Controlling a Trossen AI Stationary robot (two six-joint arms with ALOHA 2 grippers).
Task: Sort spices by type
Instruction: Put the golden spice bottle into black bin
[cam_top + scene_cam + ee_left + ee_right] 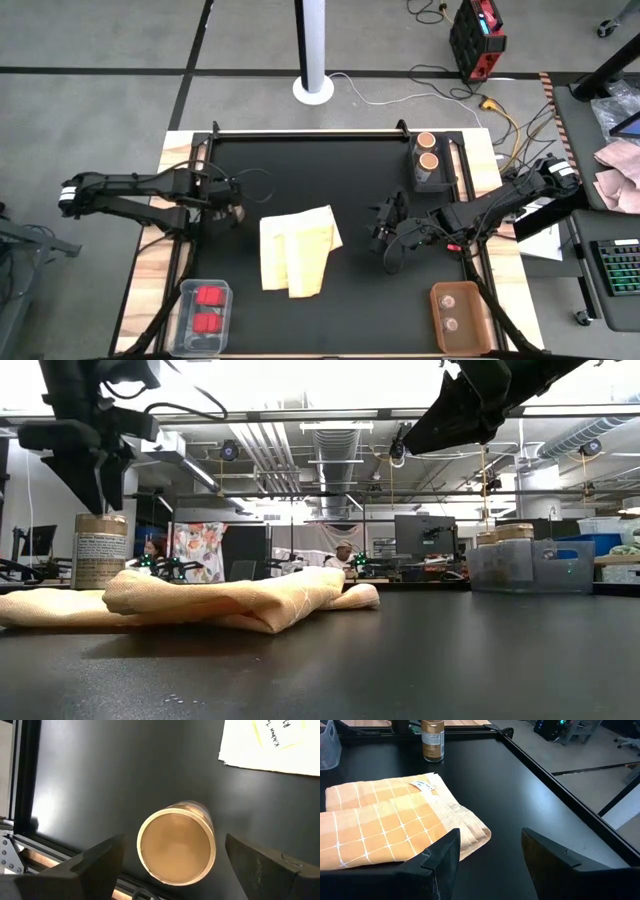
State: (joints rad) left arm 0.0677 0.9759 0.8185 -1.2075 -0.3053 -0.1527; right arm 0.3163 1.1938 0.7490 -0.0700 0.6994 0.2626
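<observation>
A short round spice jar with a tan-brown top stands upright on its base on the black mat, near the table's left edge. My left gripper hangs above it, pointing down and open, one finger on each side of the lid without touching. In the low view the jar shows below those fingers. My right gripper waits open over the mat right of the folded yellow cloth, nothing between its fingers.
A clear bin at the far right holds two tan-topped jars. A clear bin at the near left holds two red blocks. A brown tray at the near right holds two pale round ones. The cloth lies mid-table.
</observation>
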